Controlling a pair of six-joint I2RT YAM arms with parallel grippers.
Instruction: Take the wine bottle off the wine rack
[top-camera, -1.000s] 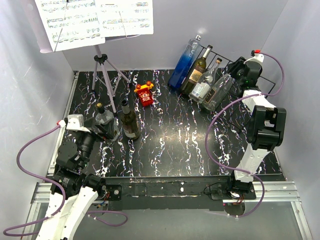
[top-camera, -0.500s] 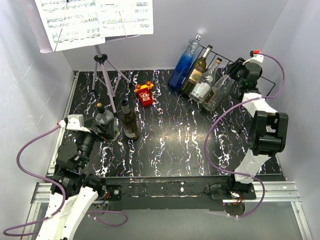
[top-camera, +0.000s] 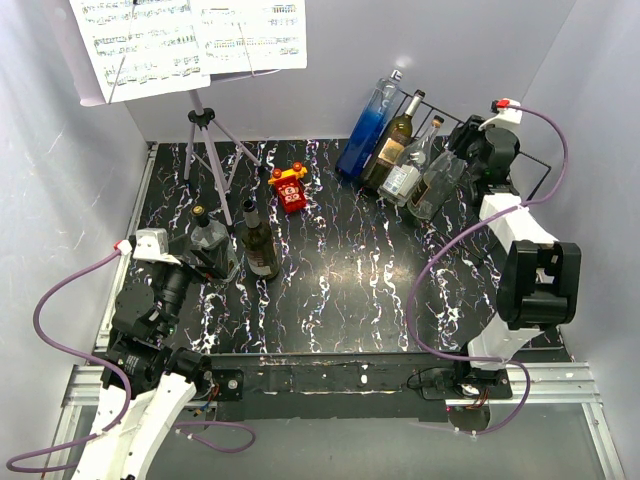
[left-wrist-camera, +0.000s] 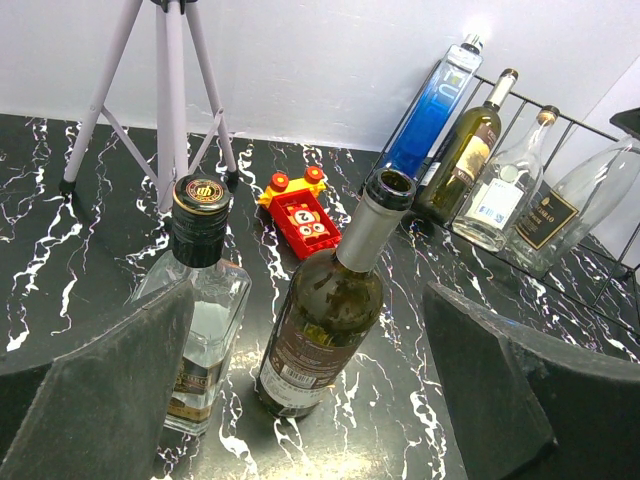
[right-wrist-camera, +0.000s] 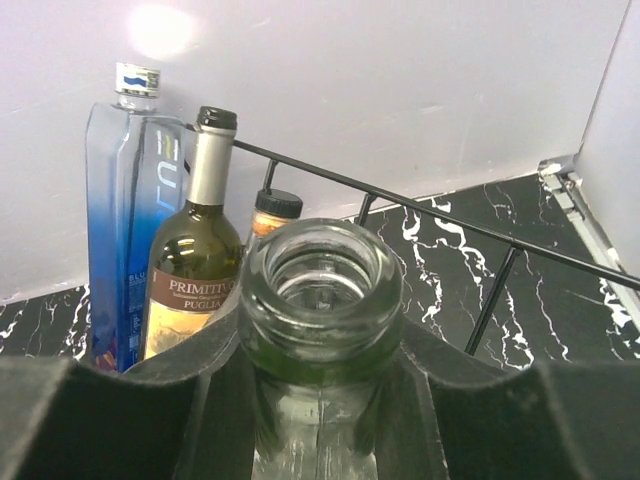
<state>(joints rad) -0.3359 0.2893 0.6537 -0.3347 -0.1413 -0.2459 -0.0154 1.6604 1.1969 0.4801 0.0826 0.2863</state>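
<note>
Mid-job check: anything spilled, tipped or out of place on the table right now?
Nothing spilled or broken. The right gripper is shut on the neck of the clear bottle at the wine rack. Only oddities: a red toy lying on the table, and an uncorked dark bottle standing near the left gripper.

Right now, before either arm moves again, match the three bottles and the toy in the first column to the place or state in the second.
1. blue bottle
2. red toy
3. clear bottle
4. dark open-necked bottle

A. neck clamped in the right gripper
B. standing upright on the table
C. leaning on the wine rack, untouched
D. lying flat on the table

Pairs: 1-C, 2-D, 3-A, 4-B
</note>
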